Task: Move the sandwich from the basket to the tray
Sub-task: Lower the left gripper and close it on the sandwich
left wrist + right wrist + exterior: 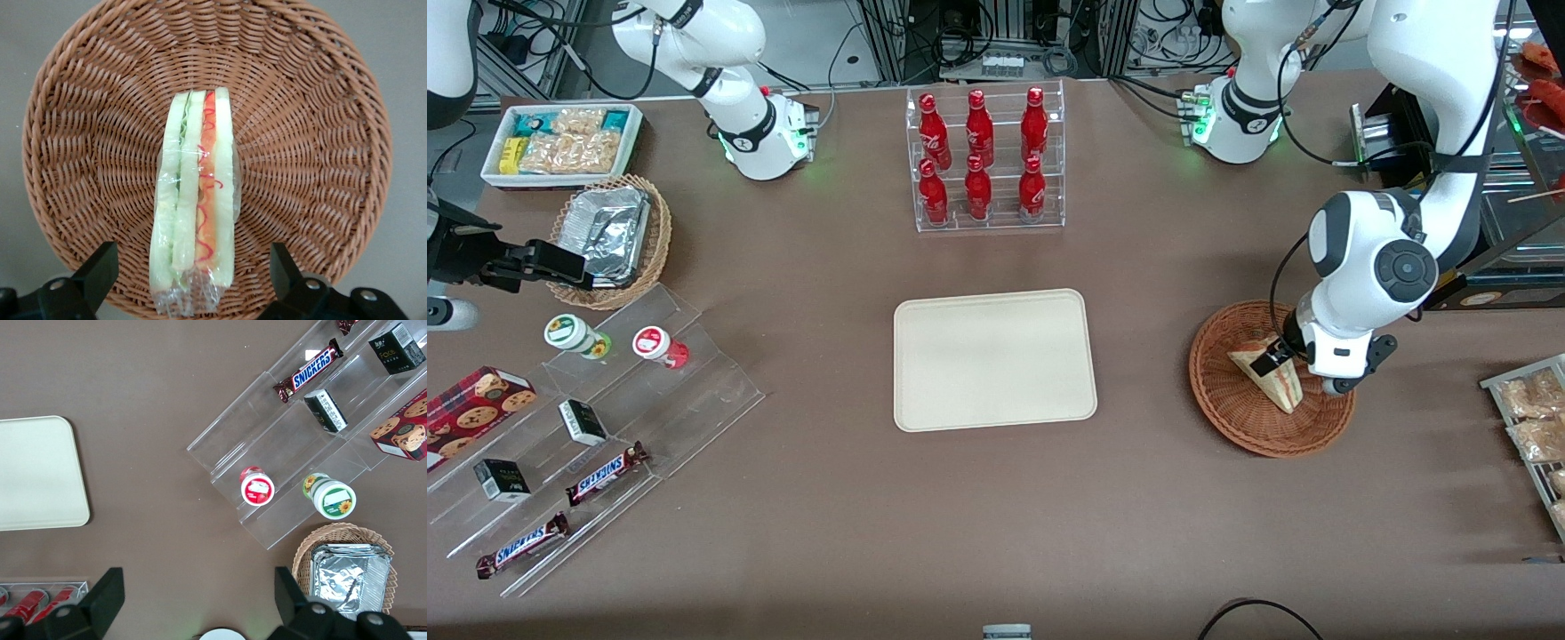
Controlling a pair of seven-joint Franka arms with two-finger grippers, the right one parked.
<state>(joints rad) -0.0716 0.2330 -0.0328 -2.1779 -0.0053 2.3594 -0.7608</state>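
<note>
Hovering low over the reddish-brown wicker basket (1270,380), the left arm's hand (188,270) is spread wide, its two fingers (99,270) flanking the sandwich (193,200) without touching it. The single wrapped sandwich lies in the basket on the weave, its striped edge facing up. The one cream tray (993,358) sits bare on the brown bench (996,516), well apart from the basket, toward the parked arm's end. Six red bottles (978,156) stand in a clear rack, farther from the front camera than the tray.
</note>
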